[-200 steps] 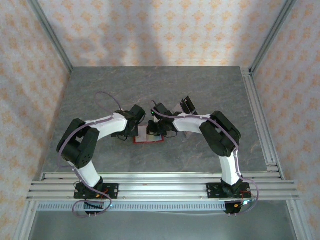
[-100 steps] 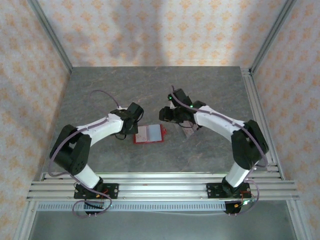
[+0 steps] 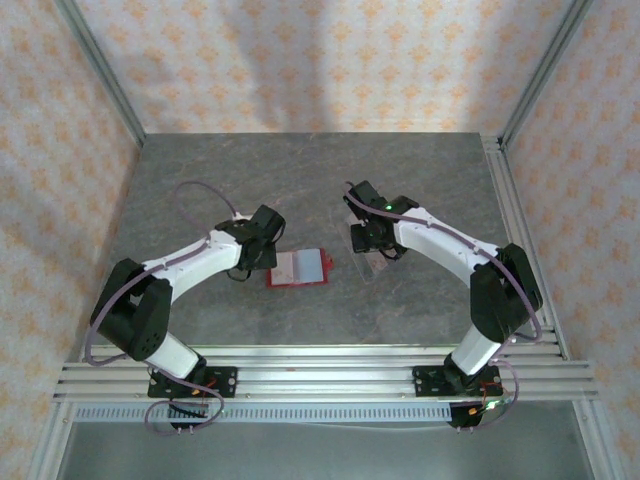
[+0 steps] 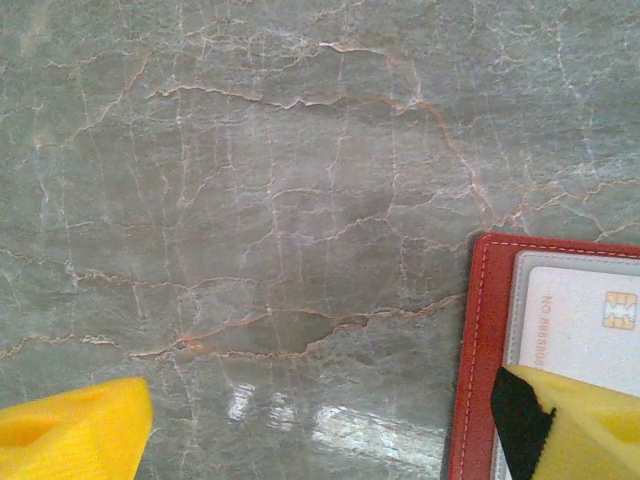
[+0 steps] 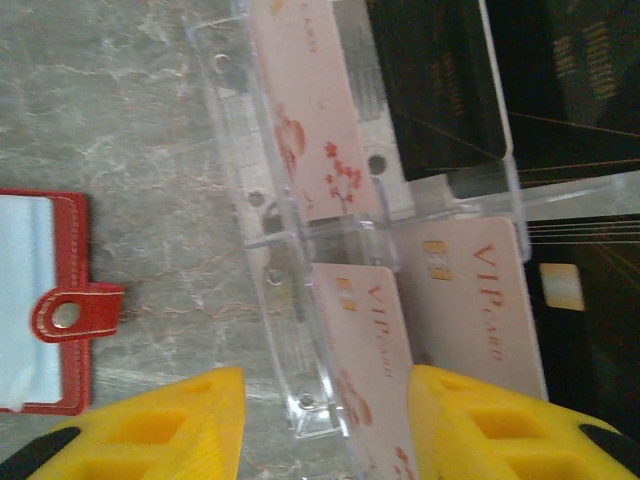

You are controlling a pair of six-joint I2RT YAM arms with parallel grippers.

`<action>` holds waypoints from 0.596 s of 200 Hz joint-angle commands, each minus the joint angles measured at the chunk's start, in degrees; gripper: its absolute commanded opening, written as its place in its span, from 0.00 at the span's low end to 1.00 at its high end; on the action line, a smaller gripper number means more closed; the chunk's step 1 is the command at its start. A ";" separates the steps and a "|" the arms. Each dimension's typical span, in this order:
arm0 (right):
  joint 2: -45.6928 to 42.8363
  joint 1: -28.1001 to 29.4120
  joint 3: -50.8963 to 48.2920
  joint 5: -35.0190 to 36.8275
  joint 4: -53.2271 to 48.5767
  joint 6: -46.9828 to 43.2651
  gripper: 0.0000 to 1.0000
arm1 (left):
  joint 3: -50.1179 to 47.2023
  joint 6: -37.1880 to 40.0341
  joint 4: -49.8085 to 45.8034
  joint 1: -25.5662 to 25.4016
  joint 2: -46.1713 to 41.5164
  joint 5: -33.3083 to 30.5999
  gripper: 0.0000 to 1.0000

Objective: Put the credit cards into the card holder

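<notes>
The card holder (image 3: 297, 283) lies open on the table, red-rimmed, and a pale card (image 4: 575, 320) with a gold chip lies on its inside. My left gripper (image 3: 266, 254) stands open at the holder's left edge; one yellow finger (image 4: 575, 425) overlaps the holder (image 4: 480, 350), the other is over bare table. My right gripper (image 3: 368, 240) hangs open over a clear stand (image 3: 374, 262) of credit cards. Its fingers straddle a pink "VIP" card (image 5: 372, 340) and the stand's wall (image 5: 285, 300), with gaps on both sides. More pink cards (image 5: 470, 290) and black cards (image 5: 440, 80) stand behind.
The holder's clasp tab (image 5: 72, 313) points toward the stand, with a strip of bare marble between them. Metal rails (image 3: 515, 230) run along the table's right side and near edge. Patterned walls close in the back and sides.
My right arm swung from over the card holder back and right to the card stand, and its jaws opened. A card now lies in the holder. The left arm barely shifted.
</notes>
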 commanded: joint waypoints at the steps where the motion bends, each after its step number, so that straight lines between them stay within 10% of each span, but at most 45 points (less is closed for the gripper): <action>1: 0.00 0.27 -1.51 4.42 -2.80 -1.77 0.46 | -1.12 -0.70 -1.82 -0.50 -1.74 -0.30 0.89; 119: 2.51 0.27 -4.09 1.27 -0.23 -1.64 0.33 | -2.32 -1.62 -1.37 -1.10 -2.05 -0.56 0.89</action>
